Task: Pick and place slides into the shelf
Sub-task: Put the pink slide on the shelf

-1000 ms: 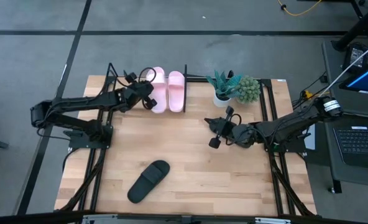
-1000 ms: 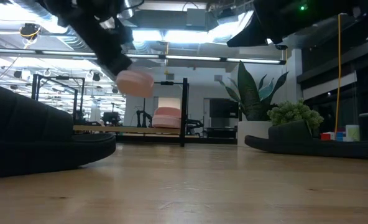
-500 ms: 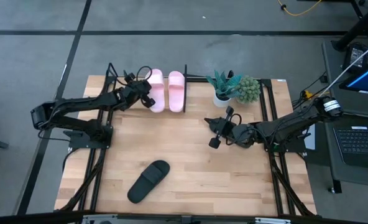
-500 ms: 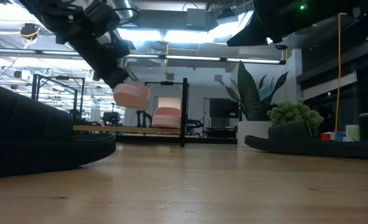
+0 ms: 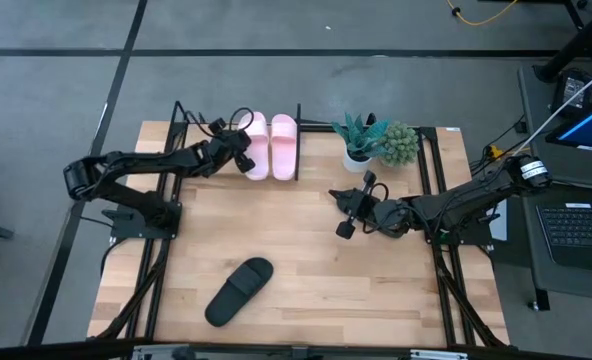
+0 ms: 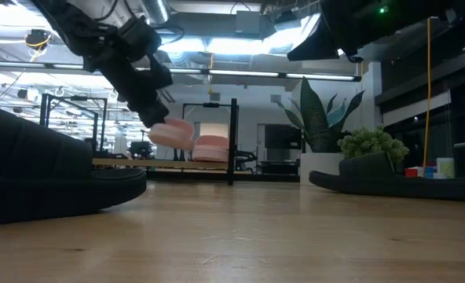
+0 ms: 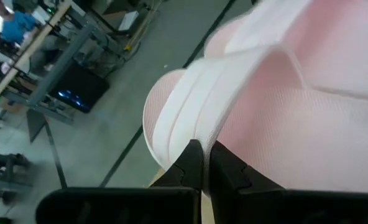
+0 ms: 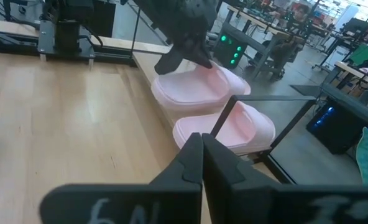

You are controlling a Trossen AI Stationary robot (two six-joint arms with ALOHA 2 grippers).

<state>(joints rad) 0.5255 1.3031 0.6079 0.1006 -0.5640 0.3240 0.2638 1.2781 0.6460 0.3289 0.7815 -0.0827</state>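
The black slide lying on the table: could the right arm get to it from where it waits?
Probably yes. Only bare wood lies between the right gripper and the black slide; the left gripper is busy at the shelf with a pink slide.

From above, light falls evenly over my tabletop (image 5: 306, 260); shadows under my arms are soft and short, and nothing glares. The black slide (image 5: 239, 290) at 7 o'clock reads as a flat dark shape with little detail. From tabletop height, bright ceiling strip lights (image 6: 256, 73) at 12 o'clock wash out the upper room and turn my arms into silhouettes; the near black slide (image 6: 52, 185) at 9 o'clock is a large blur, far too close to focus. My left hand (image 7: 201, 163) camera sits so near the pink slide (image 7: 277, 106) that it fills the view softly. Past my right hand (image 8: 196, 155), its own fingers blur while the pink pair is sharper.
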